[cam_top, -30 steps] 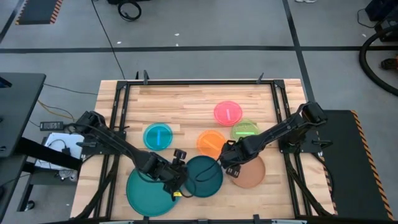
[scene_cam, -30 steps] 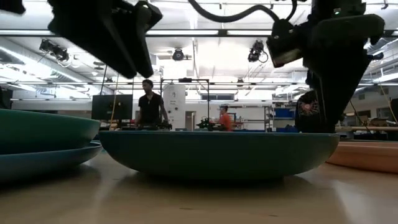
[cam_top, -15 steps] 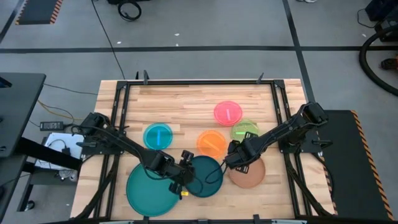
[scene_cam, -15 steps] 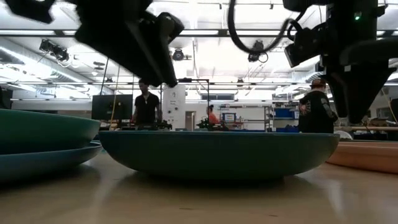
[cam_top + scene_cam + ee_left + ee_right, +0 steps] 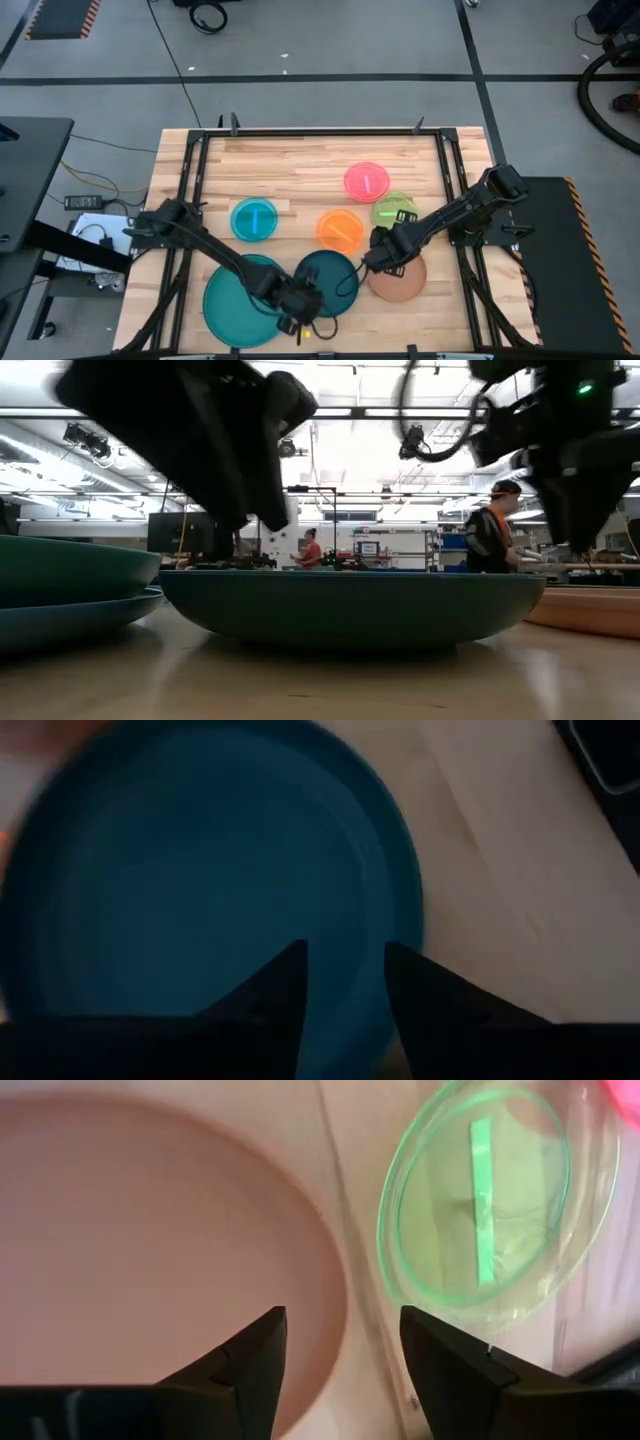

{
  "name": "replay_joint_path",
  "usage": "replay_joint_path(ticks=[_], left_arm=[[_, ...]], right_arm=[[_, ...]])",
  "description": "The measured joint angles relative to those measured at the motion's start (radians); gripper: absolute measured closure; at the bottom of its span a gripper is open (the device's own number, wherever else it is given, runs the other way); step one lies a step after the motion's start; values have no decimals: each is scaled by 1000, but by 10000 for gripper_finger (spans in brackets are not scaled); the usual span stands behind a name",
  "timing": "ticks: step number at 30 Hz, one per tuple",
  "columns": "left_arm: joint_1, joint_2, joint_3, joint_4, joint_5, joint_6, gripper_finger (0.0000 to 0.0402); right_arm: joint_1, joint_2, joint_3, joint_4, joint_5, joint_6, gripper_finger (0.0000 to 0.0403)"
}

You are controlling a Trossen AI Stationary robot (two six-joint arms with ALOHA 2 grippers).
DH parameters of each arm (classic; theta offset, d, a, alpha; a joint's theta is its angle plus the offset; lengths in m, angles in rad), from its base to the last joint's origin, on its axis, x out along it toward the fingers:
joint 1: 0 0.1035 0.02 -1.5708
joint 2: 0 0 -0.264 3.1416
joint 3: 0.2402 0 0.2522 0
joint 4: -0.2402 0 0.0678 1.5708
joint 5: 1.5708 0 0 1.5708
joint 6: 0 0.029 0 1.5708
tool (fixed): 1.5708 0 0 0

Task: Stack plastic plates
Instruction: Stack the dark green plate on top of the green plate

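The medium dark teal plate [image 5: 330, 280] [image 5: 350, 605] [image 5: 200, 880] rests on its base near the table's near edge. My left gripper [image 5: 300, 302] [image 5: 345, 975] hovers open over its near-left rim. The brown plate [image 5: 402, 278] [image 5: 150, 1240] lies to its right. My right gripper [image 5: 385, 252] [image 5: 340, 1335] hangs open above that plate's far-left rim, one finger on each side of it in the right wrist view. The large teal plate [image 5: 235, 305] [image 5: 70, 565] sits stacked on the blue plate [image 5: 70, 618]. The cyan [image 5: 254, 219], orange [image 5: 340, 230], green [image 5: 395, 210] [image 5: 480, 1210] and pink [image 5: 367, 181] small plates lie apart on the wood.
A black metal frame [image 5: 190, 170] borders the wooden table top [image 5: 300, 170]. Bare wood lies along the far half, behind the small plates. People stand in the room beyond the table in the low view.
My left gripper has swung toward the table's right and near edge, along the dark teal plate's near-left rim. My right gripper has drawn away from that plate toward the right, over the brown plate, rising a little. No plate has moved.
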Motion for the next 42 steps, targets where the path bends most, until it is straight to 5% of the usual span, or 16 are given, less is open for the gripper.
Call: replay_joint_path(ticks=[16,42], left_arm=[[-65,86,172,-55,-35,-72,260],[-94,187,171,-134,-105,-19,260]], right_arm=[[237,-21,0,-8,57,195,204],[285,-20,0,101,113,205,204]])
